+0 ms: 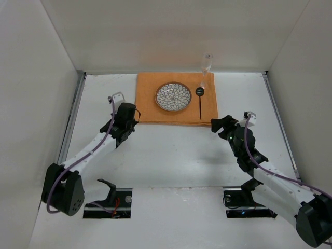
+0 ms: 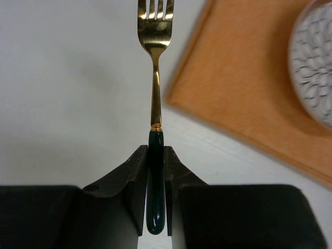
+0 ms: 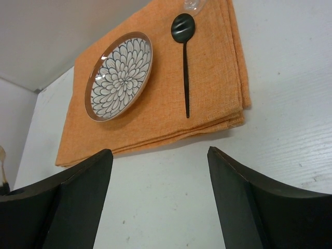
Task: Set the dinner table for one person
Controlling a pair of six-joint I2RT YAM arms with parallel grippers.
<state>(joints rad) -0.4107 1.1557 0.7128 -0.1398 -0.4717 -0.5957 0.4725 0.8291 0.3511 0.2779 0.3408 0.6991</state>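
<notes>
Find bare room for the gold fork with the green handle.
Free: orange cloth placemat strip left of the flower-patterned round plate; matte white table between placemat and left rail; wide table stretch on the near side of the placemat. Crowded: right of the plate, with black spoon, clear glass, open right gripper.

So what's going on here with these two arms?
Two robot arms are setting a place for one on the white table. The left arm's fingers are shut on the dark green handle of a gold fork, held just left of the orange placemat. The placemat already carries a patterned plate, a black spoon to its right, and a clear glass at the far corner. The right arm's fingers stand open and empty, near the placemat's near right corner.
</notes>
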